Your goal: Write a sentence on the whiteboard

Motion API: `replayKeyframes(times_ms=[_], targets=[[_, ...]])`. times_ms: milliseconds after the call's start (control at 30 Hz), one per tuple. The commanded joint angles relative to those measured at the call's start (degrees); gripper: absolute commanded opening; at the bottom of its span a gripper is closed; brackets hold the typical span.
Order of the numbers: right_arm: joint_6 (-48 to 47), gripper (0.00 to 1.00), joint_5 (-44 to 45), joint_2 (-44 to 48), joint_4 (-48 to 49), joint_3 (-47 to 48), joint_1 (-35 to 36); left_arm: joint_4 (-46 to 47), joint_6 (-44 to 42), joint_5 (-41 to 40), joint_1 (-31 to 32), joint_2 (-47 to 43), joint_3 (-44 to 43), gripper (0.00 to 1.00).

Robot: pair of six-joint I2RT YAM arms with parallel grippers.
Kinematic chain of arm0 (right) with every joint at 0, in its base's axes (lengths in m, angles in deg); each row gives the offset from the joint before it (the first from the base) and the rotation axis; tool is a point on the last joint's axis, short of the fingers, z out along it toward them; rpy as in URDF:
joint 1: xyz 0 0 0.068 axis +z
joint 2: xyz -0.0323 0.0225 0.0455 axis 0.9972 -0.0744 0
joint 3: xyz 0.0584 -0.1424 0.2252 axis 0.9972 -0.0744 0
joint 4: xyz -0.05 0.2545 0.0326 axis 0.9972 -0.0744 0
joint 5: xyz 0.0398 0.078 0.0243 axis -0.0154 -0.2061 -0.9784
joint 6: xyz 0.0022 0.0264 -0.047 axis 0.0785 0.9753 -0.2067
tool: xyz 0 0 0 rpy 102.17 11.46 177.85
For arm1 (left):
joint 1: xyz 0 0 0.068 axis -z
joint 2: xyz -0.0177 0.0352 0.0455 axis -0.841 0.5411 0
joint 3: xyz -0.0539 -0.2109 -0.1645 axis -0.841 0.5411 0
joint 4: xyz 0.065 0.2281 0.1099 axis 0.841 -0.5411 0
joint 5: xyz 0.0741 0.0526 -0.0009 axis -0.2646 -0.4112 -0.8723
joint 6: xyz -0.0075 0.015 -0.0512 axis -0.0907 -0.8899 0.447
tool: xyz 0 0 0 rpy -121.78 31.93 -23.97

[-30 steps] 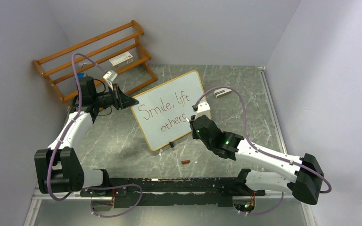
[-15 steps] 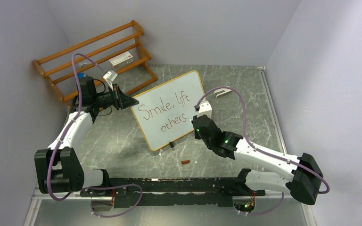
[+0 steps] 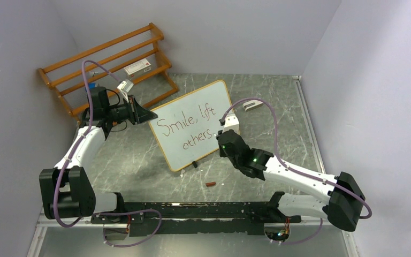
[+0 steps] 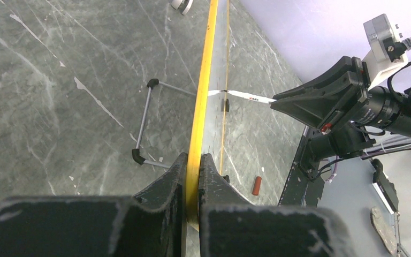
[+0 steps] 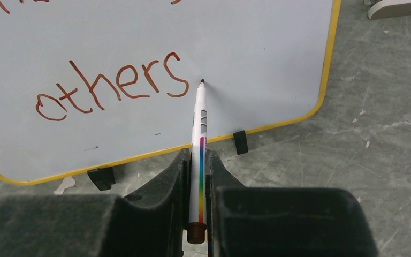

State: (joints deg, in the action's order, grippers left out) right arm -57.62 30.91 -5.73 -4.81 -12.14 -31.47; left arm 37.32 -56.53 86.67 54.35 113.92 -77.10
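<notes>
The whiteboard stands tilted on the table, with the sentence "Smile, lift others" in two brown lines. My left gripper is shut on the board's left edge. In the left wrist view the yellow frame runs between that gripper's jaws. My right gripper is shut on a white marker with a rainbow stripe. The marker's tip sits just right of the "s" in "others". I cannot tell whether the tip touches the board.
An orange-brown wooden rack holding a small box leans at the back left. A red-brown marker cap lies on the table in front of the board. A small white object lies behind the board's right side. Walls close in on both sides.
The right arm's elbow has drifted slightly left; its gripper and marker stay at the end of "others". The left arm and the board have not moved.
</notes>
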Motion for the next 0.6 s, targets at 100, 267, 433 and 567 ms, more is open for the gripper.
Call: replayKeyframes(times_ms=[100,267,433,567], targets=[[0.09,0.0,0.02,-0.63,1.95,-0.3,-0.88,-5.01,-6.15,-11.63,0.34,3.06,1.77,0.05],[0.11,0.0,0.0,1.1,0.13,0.21,-0.98,-5.42,-6.23,-11.86,0.34,3.17,1.61,0.05],[0.12,0.0,0.27,4.27,-3.14,1.15,-0.87,-6.16,-6.71,-12.04,0.31,3.33,1.34,0.05],[0.1,0.0,0.2,7.4,-5.48,1.54,-0.91,-6.65,-7.03,-12.31,0.26,3.19,1.32,0.11]])
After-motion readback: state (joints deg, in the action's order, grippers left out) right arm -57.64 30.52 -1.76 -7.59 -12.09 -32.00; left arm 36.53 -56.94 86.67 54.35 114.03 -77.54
